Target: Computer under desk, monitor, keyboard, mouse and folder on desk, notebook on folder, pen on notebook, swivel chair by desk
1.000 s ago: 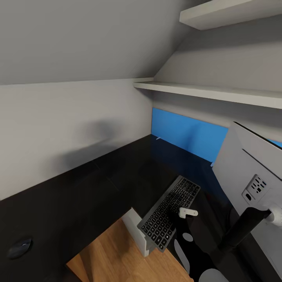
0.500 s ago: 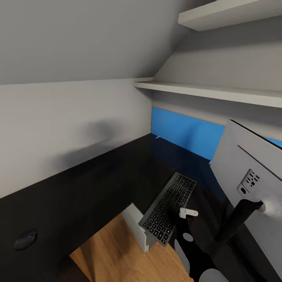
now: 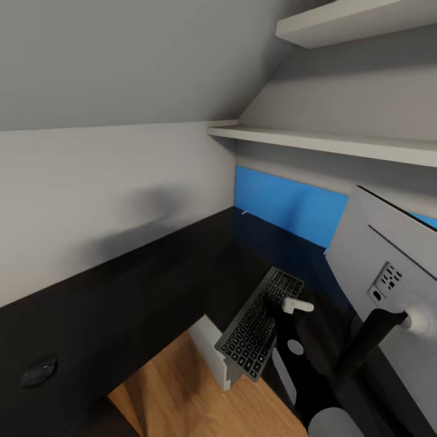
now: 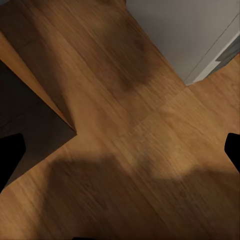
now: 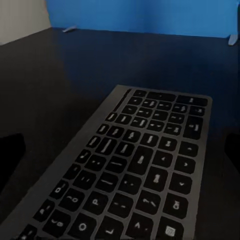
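The keyboard [image 3: 260, 331] [image 5: 135, 170] lies on the glossy black desk [image 3: 152, 285], and its near end juts past the desk's inner edge. My right gripper [image 3: 271, 301] [image 5: 122, 150] hovers just over the keys, open, fingers wide apart and touching nothing. The monitor [image 3: 391, 267] stands at the right with its light-grey back toward me. The mouse [image 3: 37, 371] rests on the desk's left wing. A white boxy case [image 3: 209, 352] [image 4: 185, 35], seemingly the computer, stands below the keyboard's near end. My left gripper [image 4: 120, 150] hangs open over the wooden floor.
A blue back panel [image 3: 285, 206] closes the desk's far side. Two white shelves [image 3: 315, 142] run along the wall above it, under a sloped ceiling. Wooden floor [image 3: 182, 400] shows inside the desk's corner. A dark desk part [image 4: 30, 120] sits beside the left gripper.
The view shifted slightly a second ago. Since then my right arm has slid forward along the keyboard toward its far end. The keyboard, monitor and mouse have stayed put.
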Available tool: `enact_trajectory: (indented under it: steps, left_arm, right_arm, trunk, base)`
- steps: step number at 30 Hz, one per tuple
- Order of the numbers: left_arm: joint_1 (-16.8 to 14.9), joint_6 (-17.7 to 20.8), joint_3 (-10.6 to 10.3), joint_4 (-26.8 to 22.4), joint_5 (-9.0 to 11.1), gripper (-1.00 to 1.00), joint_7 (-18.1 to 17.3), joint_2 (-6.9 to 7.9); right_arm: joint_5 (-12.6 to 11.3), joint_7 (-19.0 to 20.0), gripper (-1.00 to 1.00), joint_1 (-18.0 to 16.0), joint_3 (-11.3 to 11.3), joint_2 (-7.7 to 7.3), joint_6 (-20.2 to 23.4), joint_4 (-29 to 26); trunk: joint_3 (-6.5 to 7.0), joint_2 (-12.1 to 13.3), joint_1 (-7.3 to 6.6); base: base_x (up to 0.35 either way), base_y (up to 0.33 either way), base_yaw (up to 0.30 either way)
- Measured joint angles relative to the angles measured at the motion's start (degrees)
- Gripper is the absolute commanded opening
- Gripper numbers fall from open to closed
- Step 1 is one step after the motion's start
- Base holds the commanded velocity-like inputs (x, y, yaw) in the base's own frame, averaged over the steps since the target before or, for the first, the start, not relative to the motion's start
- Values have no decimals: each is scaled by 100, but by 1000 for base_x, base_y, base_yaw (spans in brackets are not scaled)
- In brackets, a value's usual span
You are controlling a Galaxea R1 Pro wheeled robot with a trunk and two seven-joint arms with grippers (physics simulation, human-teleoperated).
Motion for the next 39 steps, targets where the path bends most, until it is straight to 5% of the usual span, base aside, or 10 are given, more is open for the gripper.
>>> enact_trajectory:
  steps: [39]
  left_arm:
    - [0, -3, 2, 1, 0, 100, 0, 6]
  right_arm:
    - [-8, 61, 100, 349, 117, 65, 5, -215]
  trunk:
    - [0, 0, 0]
  base:
    - [0, 0, 0]
